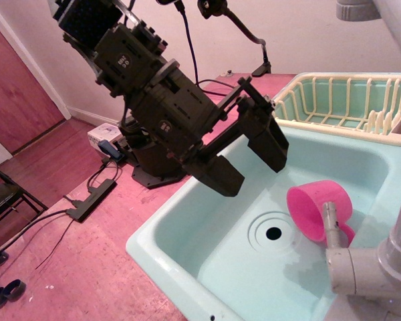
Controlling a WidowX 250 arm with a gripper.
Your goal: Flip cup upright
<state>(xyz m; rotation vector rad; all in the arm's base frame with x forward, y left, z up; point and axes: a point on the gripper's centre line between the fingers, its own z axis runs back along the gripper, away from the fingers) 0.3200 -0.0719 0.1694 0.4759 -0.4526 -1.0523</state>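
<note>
The approach is underway: the gripper [250, 164] hangs with jaws spread and empty, the cup [315, 210] lying on its side below and beyond it, needing a descent to grasp the rim

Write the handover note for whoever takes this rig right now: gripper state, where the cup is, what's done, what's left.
Gripper: open and empty, hanging over the left part of the sink, apart from the cup.
Cup: pink, lying on its side on the sink floor, right of the drain, mouth facing left toward the gripper. A grey faucet pipe near the camera hides part of it; the handle cannot be made out.
Dish rack sits behind the sink, not involved.
Done: nothing visible; the cup is not grasped.
Left: reach the cup, grip it, turn it upright, set it down, release.
</note>
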